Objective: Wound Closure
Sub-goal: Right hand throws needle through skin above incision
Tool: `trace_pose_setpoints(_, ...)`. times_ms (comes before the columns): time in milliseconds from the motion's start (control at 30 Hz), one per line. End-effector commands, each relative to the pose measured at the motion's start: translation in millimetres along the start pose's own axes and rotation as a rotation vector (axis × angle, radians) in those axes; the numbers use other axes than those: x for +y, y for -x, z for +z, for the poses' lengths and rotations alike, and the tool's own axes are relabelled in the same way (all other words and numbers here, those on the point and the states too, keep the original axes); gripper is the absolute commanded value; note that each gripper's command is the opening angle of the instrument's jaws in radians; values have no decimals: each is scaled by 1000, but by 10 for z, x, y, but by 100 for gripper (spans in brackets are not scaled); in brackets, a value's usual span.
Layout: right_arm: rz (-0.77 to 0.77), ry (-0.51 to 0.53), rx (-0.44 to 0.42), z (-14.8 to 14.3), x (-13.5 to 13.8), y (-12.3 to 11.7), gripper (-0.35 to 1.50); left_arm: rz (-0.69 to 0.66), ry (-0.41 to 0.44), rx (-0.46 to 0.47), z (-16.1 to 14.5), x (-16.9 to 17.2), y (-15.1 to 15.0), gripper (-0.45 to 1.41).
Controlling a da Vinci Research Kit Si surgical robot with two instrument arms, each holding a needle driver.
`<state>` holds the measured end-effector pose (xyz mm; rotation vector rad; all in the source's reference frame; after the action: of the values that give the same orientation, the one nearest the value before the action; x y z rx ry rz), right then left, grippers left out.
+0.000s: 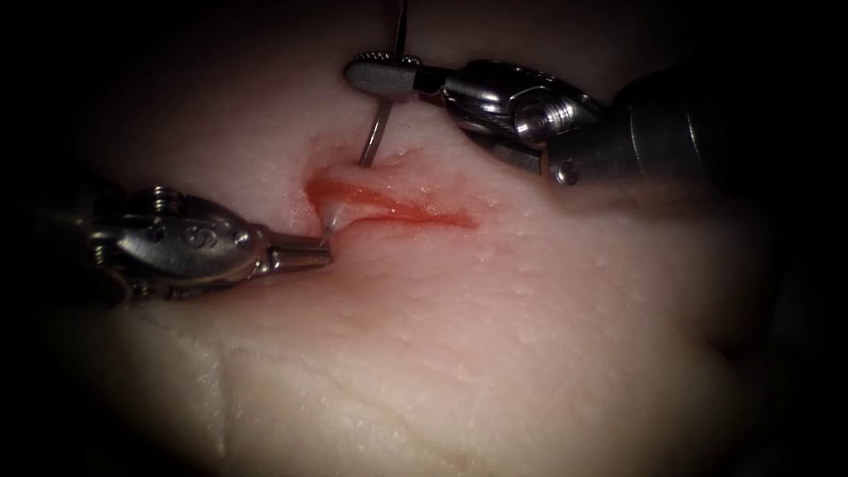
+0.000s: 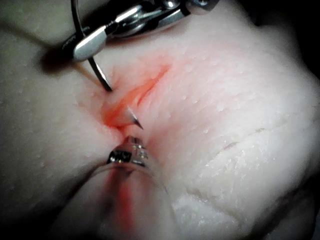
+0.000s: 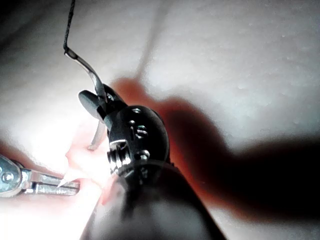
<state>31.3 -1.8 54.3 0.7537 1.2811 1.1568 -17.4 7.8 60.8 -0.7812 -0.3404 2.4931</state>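
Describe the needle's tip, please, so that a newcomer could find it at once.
Start at the red cut in the tissue. At its left end, a short pale point pokes out of the tissue beside the left end effector. Unlike the needle's curved body, held by the right end effector above the cut, it is thin and sharp.

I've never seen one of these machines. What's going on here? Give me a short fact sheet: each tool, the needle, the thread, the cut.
right tool: jaws shut on the needle, near its thread end
left tool: beside the emerging needle tip, not gripping it
needle: in the tissue, entering above the cut, tip out inside it
thread: runs up from the needle's end
cut: red fluid along it
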Motion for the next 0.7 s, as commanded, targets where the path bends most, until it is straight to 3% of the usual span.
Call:
trace_pose_setpoints(33,11,-11,-7,7,-1,10,-35,0,4,-1,6,8,3,-45)
trace_pose_setpoints(233,57,-64,-36,15,-11,35,-35,19,11,0,3,2,-2,-45)
trace_pose_setpoints(400,73,-68,-18,14,-13,31,-35,20,14,1,5,1,-6,-45)
trace_pose_setpoints(433,75,-63,-15,14,-11,28,-23,20,14,1,6,2,-6,-45)
trace_pose_setpoints(500,38,-34,5,13,-8,22,47,19,16,2,6,2,-7,-45)
trace_pose_setpoints(533,28,-29,9,13,-6,19,64,19,16,2,6,2,-7,-45)
trace_pose_setpoints(600,-4,-20,16,11,-2,13,91,19,15,2,6,2,-8,-45)
trace_pose_setpoints(700,-36,3,33,10,5,5,111,18,18,2,6,4,-8,-45)
